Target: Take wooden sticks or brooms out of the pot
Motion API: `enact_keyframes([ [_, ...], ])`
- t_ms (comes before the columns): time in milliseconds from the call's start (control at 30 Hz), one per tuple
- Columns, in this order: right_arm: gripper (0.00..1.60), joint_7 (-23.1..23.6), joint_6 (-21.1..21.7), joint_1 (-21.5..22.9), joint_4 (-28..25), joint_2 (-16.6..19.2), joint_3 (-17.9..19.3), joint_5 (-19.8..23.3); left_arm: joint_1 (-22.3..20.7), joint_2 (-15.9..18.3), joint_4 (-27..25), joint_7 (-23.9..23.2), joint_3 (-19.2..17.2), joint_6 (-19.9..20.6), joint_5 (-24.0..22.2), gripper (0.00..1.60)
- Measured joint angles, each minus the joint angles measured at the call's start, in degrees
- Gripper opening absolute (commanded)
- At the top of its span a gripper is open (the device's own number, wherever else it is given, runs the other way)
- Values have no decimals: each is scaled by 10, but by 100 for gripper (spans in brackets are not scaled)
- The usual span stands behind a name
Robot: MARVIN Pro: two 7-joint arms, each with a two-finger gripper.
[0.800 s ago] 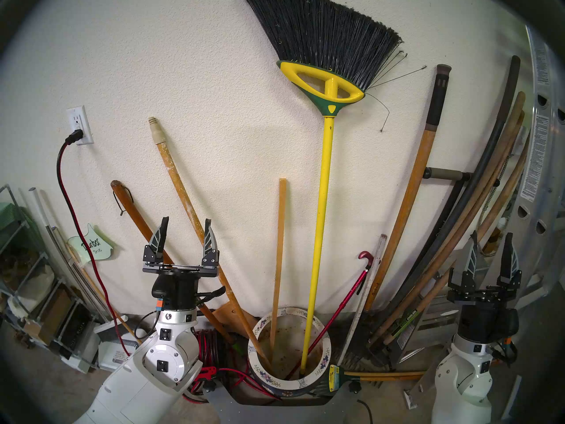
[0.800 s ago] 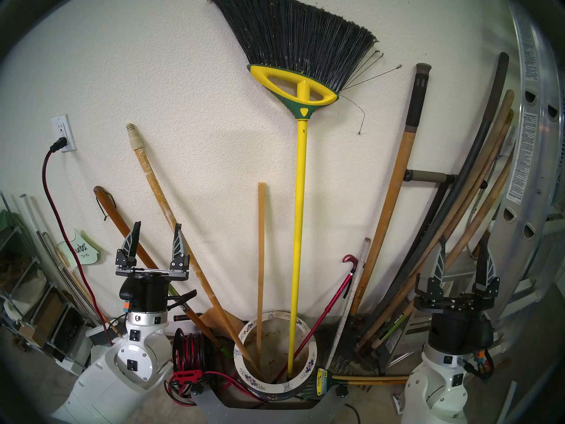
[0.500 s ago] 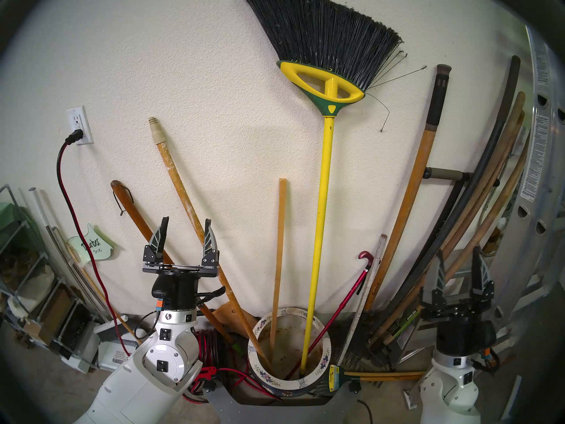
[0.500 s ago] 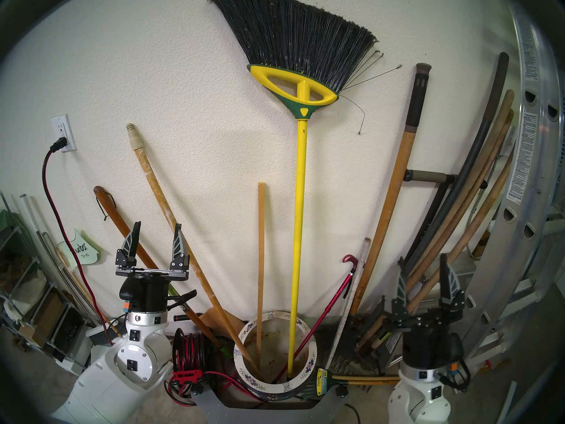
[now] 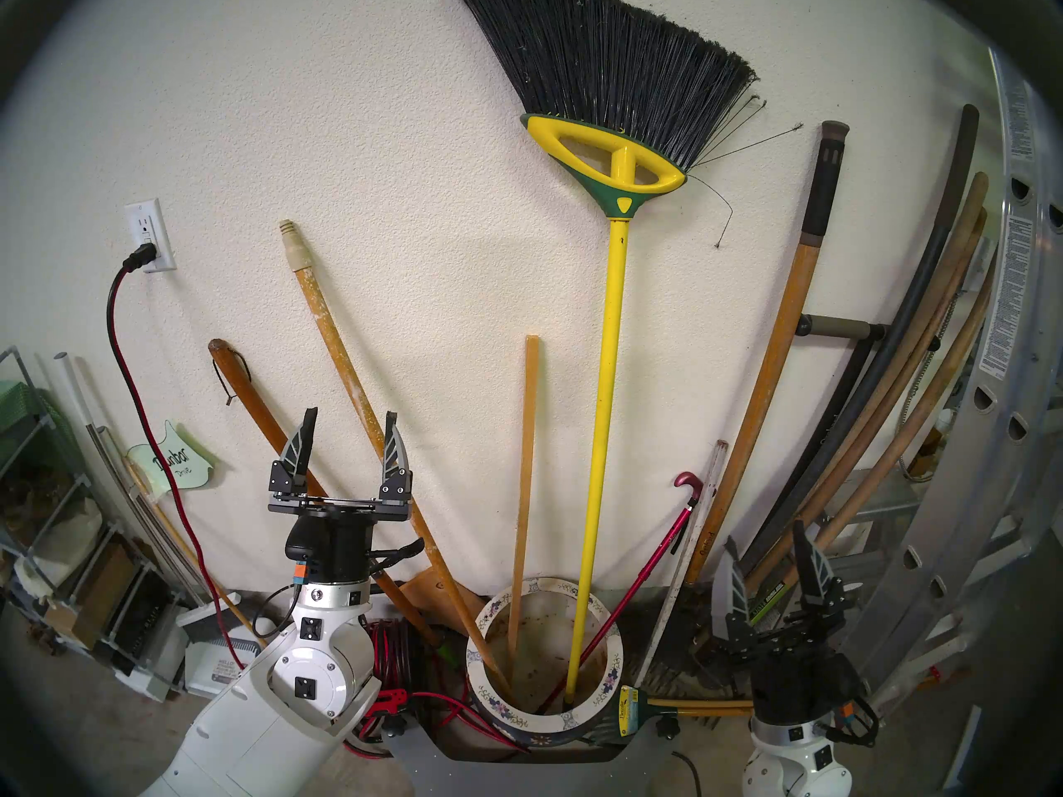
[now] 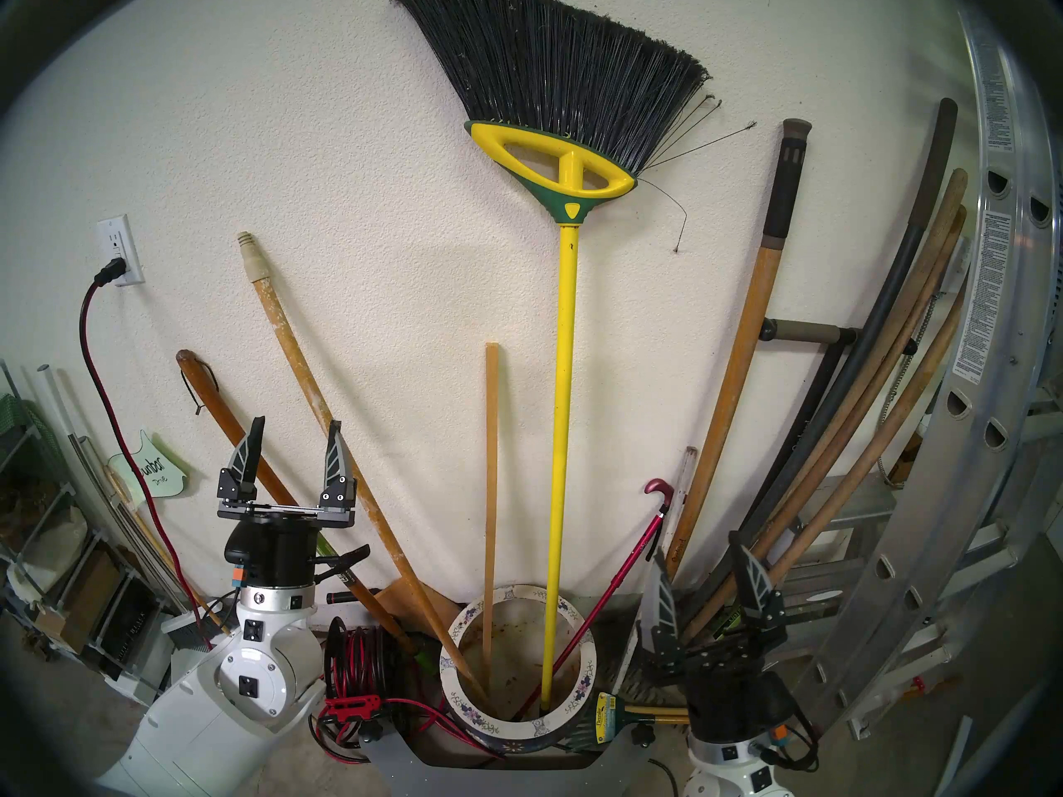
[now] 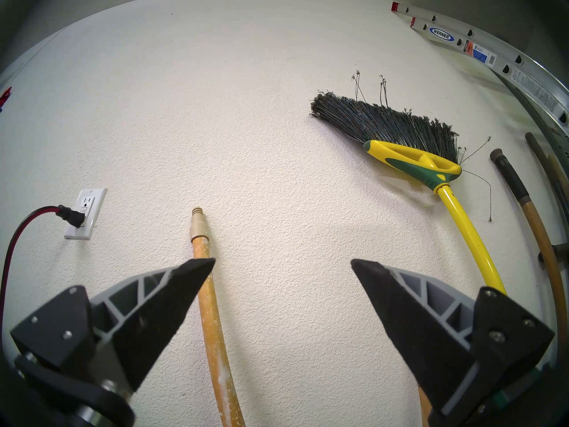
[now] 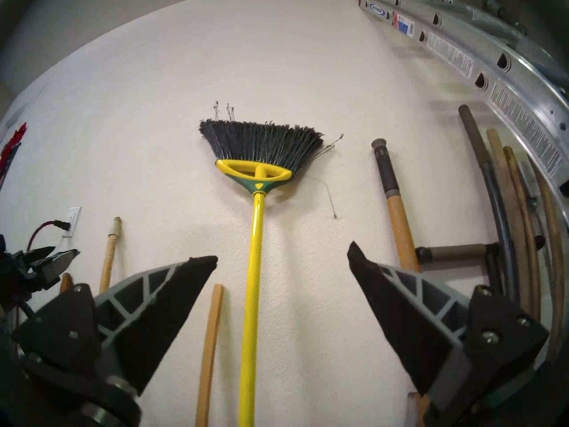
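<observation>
Ladder (image 7: 443,36) up right of the broom (image 5: 604,410) says WERNER. Both grippers, left (image 5: 351,425) and right (image 5: 765,540), are spread wide, holding nothing, flanking the pot (image 5: 614,652).

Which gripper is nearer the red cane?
Right. The right gripper hangs open just right of the red cane; the left gripper is open far left, beyond the pot.

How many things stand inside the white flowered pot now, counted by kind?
Inside the pot:
Broom: 1, the yellow broom
Wooden sticks: 2, the round wooden pole and the flat wooden slat
Cane: 1, the red cane
Total: 4
</observation>
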Motion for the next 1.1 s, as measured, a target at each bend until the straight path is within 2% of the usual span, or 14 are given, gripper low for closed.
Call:
enact_keyframes([
  [200, 160, 19, 0, 33, 50, 4, -17, -31, 0, 0, 0, -1, 0, 0, 0, 160],
  [400, 160, 16, 0, 73, 98, 0, -27, -76, 0, -1, 0, -2, -1, 0, 0, 160],
  [667, 160, -23, 7, 127, 160, -5, -35, -129, 1, -2, 0, -3, -2, 0, -1, 160],
  [1100, 160, -104, 2, 199, 299, -8, -34, -202, 1, -3, 0, -5, -3, 0, -1, 160],
])
